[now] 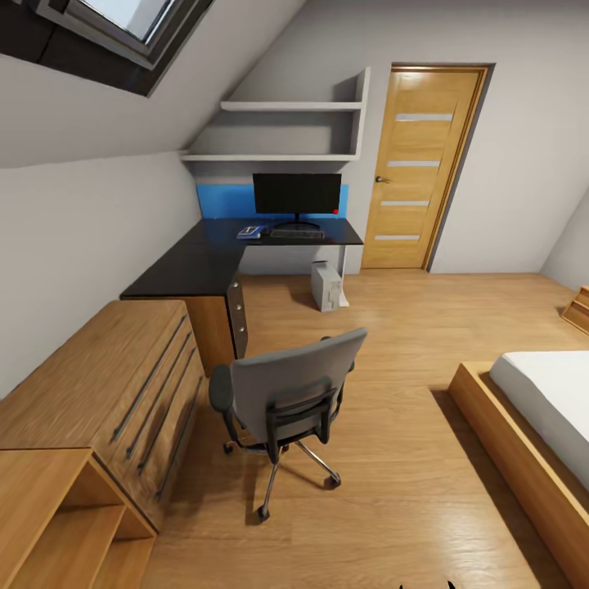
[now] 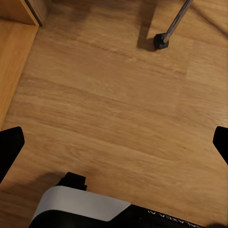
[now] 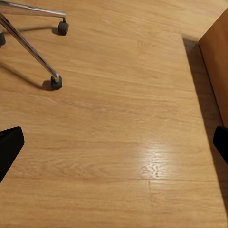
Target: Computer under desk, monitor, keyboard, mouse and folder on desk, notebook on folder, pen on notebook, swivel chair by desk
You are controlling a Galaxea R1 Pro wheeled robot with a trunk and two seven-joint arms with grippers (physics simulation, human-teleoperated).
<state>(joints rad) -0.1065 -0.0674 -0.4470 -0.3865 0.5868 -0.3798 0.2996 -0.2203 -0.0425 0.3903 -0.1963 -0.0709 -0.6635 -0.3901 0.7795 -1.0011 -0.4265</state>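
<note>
The monitor (image 1: 296, 194) and keyboard (image 1: 297, 234) are seen on the far black worktop (image 1: 188, 266), with the folder (image 1: 250, 231) just left of the keyboard and the computer (image 1: 325, 285) on the floor below. The swivel chair (image 1: 286, 398) stands nearer, apart from the worktop. Both the left gripper (image 2: 114, 142) and the right gripper (image 3: 114, 142) are held wide over the wooden floor (image 3: 123, 142), empty.

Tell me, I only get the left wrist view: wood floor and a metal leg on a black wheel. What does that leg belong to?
Observer: A grey chair, standing on the floor apart from the desk.
Operator: Anything on the desk?
Observer: A monitor, with a keyboard in front of it.
Operator: And the computer?
Observer: The computer is on the floor, below the desk's right end.
</note>
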